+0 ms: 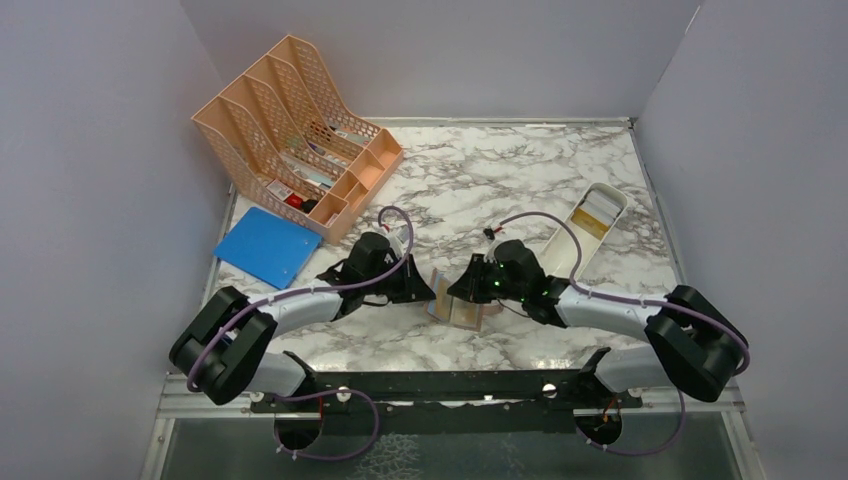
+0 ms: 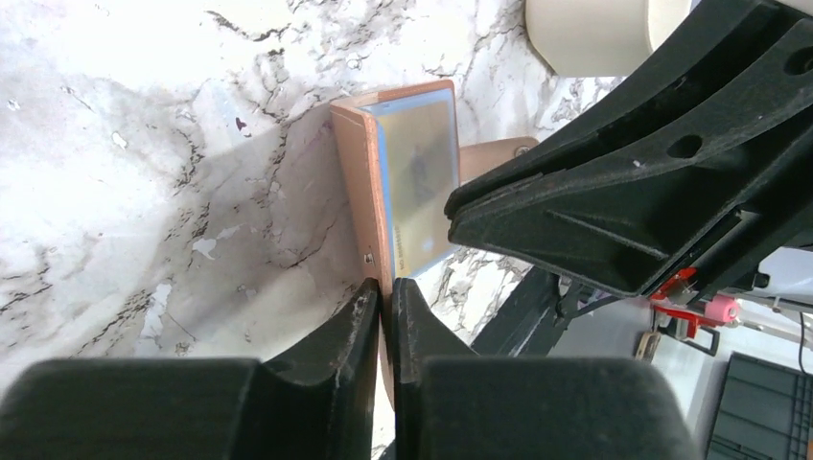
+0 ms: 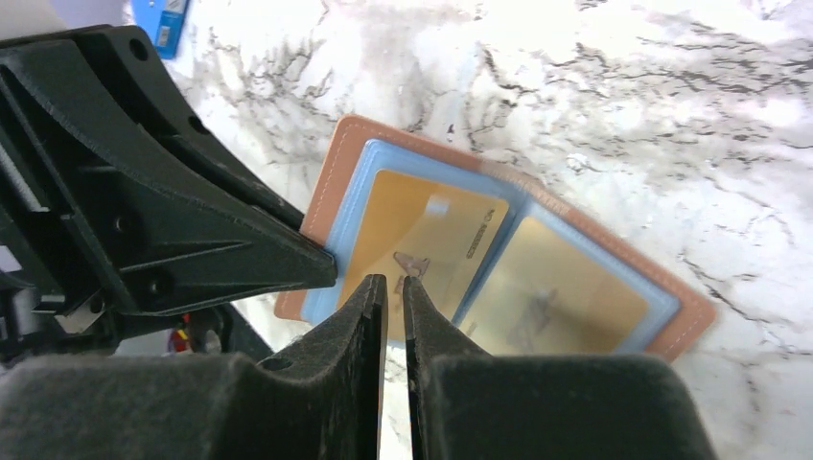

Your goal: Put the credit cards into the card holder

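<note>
The card holder lies open on the marble between both grippers, pinkish-tan outside with blue lining. My left gripper is shut on the near edge of its tan cover and holds that half tilted up. One gold credit card sits partly in the left slot, and a second credit card lies under the clear right pocket. My right gripper has its fingers almost together, only a thin slit between them and nothing seen in it. Its tips are at the lower edge of the left card.
A white oblong tray holding more cards lies at the back right. The peach mesh organiser stands at the back left, with a blue folder flat in front of it. Grey walls close off three sides.
</note>
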Motion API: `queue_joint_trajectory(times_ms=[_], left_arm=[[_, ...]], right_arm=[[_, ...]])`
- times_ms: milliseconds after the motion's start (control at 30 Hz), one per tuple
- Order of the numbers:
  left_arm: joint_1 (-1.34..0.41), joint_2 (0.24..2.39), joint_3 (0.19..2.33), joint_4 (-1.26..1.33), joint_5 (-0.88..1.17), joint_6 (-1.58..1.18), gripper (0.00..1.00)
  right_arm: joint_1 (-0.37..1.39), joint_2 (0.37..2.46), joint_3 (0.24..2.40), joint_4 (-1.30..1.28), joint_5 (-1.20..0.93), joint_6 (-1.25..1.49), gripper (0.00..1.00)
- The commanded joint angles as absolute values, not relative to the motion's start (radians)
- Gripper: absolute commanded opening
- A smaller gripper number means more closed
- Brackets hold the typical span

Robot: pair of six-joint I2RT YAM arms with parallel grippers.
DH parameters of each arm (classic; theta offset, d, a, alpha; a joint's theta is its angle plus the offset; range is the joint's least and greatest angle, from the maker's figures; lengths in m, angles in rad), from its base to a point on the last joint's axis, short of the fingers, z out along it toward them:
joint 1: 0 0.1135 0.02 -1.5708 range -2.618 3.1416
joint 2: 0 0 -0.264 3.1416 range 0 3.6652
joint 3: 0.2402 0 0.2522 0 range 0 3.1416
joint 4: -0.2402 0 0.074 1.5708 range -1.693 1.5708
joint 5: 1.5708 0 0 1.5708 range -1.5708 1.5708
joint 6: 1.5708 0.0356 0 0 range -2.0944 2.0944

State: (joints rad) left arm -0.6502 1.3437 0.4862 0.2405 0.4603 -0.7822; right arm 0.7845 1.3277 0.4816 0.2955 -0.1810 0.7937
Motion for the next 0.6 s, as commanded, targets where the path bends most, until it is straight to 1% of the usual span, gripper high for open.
queue_joint_trajectory(times_ms=[0, 100, 200, 233, 267, 367, 567], left_arm=[[-0.653, 1.365, 0.517, 0.255, 0.497, -0.764, 0.11], [-0.653, 1.366, 0.523, 0.254, 0.498, -0.761, 0.12], [-0.653, 1.365, 0.526, 0.248, 0.5, -0.757, 0.17], [-0.653, 1.362, 0.527, 0.244, 0.5, -0.755, 0.18], [-0.653, 1.359, 0.528, 0.24, 0.499, -0.753, 0.17], [-0.653, 1.351, 0.525, 0.245, 0.505, -0.752, 0.01], [-0.653, 1.368, 0.516, 0.326, 0.574, -0.79, 0.0]], right_arm=[[0.79, 1.351, 0.51, 0.217, -0.1, 0.718, 0.17], [0.79, 1.389, 0.506, 0.242, -0.096, 0.714, 0.17], [0.79, 1.425, 0.501, 0.25, -0.087, 0.707, 0.17], [0.79, 1.43, 0.496, 0.254, -0.085, 0.709, 0.17], [0.79, 1.432, 0.49, 0.256, -0.083, 0.708, 0.17], [0.79, 1.431, 0.476, 0.255, -0.072, 0.704, 0.17], [0.79, 1.459, 0.439, 0.313, -0.081, 0.718, 0.16]])
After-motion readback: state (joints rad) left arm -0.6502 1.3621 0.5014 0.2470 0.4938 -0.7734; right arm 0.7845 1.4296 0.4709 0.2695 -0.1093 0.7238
